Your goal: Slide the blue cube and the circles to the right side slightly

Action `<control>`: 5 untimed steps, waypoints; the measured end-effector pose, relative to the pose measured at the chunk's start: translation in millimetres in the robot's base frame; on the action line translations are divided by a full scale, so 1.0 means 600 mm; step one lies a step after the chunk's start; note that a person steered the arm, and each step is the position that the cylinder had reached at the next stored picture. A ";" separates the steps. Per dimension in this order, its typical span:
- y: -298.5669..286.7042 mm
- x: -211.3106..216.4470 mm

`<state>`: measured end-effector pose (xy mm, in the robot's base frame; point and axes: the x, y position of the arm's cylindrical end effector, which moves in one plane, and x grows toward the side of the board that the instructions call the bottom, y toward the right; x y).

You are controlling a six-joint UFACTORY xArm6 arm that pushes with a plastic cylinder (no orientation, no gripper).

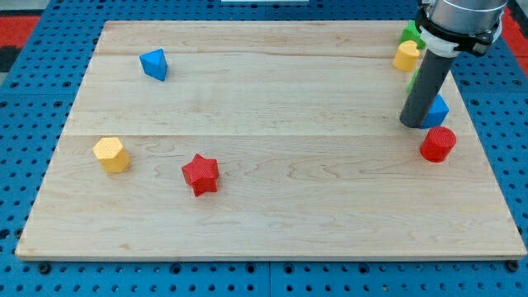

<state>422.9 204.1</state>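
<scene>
Now, near the wooden board's (272,206) right edge, our rod, which grips nothing, rests our tip (412,124) against the left face of the blue cube (436,110); the red circle (438,143) lies just below, the yellow circle (406,56) towards the top right corner

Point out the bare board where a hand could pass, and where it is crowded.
Free: the wide middle, between the red star and my tip; also the bottom strip. Crowded: the view's right edge, where the yellow circle, green block, blue cube and red circle cluster around my tip.
</scene>
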 end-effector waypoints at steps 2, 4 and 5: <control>0.000 -0.012; 0.000 -0.038; 0.007 -0.039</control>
<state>399.5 208.0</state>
